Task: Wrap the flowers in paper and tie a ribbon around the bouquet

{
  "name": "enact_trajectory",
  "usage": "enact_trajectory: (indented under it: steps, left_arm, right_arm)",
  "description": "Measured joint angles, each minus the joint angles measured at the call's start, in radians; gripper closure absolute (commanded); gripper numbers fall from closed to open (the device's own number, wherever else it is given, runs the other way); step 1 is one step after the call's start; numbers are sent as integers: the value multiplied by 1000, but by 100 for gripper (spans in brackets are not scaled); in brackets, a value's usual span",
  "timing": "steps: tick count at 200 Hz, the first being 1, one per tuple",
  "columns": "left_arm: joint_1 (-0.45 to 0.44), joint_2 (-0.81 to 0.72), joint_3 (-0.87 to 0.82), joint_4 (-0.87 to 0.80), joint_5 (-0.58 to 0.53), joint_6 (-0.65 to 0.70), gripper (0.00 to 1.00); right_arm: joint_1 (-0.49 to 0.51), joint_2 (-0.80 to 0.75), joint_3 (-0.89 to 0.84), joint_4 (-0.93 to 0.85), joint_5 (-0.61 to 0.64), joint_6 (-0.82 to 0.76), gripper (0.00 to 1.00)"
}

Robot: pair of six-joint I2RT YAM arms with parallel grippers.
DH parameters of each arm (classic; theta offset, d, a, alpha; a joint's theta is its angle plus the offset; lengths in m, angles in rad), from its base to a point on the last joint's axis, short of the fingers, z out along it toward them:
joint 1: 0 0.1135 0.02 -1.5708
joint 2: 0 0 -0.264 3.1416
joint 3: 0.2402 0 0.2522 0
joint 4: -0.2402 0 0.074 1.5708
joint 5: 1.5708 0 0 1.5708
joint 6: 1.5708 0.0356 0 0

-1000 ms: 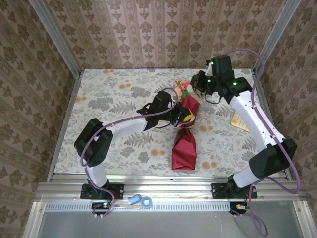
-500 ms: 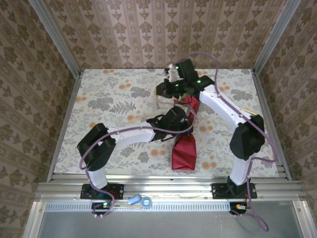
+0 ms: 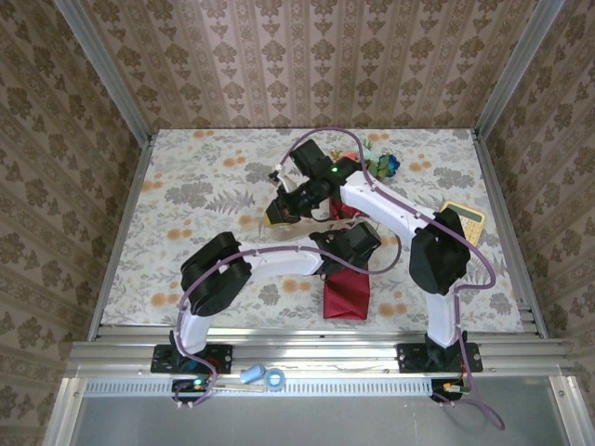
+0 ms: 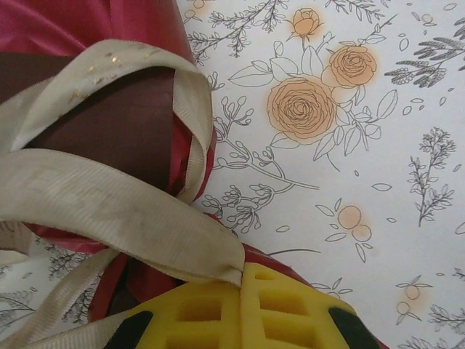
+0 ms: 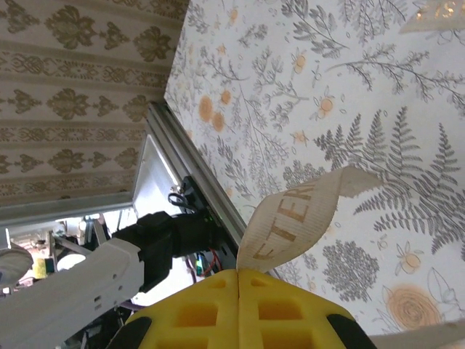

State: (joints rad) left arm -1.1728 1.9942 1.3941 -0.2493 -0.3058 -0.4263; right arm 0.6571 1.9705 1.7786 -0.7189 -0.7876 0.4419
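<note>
Lying lengthwise a little right of the counter's (image 3: 186,186) middle, the bouquet (image 3: 346,293) points its folded crimson foot at the near edge and its flowers (image 3: 381,165) toward the far edge, with pink and teal heads showing past the right arm. Seen from the left wrist, the ribbon (image 4: 109,211) crosses the paper (image 4: 109,123) in wide cream bands. One loop arches over a dark fold of the sheet, and another strand trails off onto the printed cloth. The left hand (image 4: 242,280), at the cone's middle, is closed, its yellow fingers pressed together with a band of the ribbon pinched between them right against the paper. The right hand (image 5: 238,283) is likewise clamped on the ribbon, a lettered length curling up from its closed fingertips. It hangs over the cloth just left of the bouquet, toward the counter's centre. A small yellow keypad-like object (image 3: 462,221) rests near the right edge, well apart from the cone.
</note>
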Motion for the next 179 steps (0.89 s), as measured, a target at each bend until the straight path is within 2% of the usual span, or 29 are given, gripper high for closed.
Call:
enact_trajectory:
  steps: [32,43,53,65,75,98,126,158,179]
  left_arm:
    - [-4,15,22,-31,-38,36,100]
    - [-4,16,22,-39,-43,39,100]
    - [-4,16,22,-42,-45,39,100]
    - [-4,16,22,-45,-47,39,100]
    - [-3,16,22,-47,-47,39,100]
    - [6,14,22,-54,-30,37,100]
    - [33,-8,20,-59,37,16,100]
    - [92,-80,2,-63,168,-31,100]
    - [156,-126,0,-60,303,-76,100]
  right_arm:
    - [3,1,1,-96,1,-77,100]
    - [9,2,1,-129,2,-102,79]
    - [16,2,1,-159,11,-119,67]
    - [22,2,3,-182,40,-134,57]
    - [23,2,13,-198,79,-141,53]
    - [8,0,95,-224,183,-103,48]
    - [-82,-65,201,-204,316,-5,46]
    - [-220,-255,201,-163,524,114,48]
    - [-238,-431,100,-136,679,171,53]
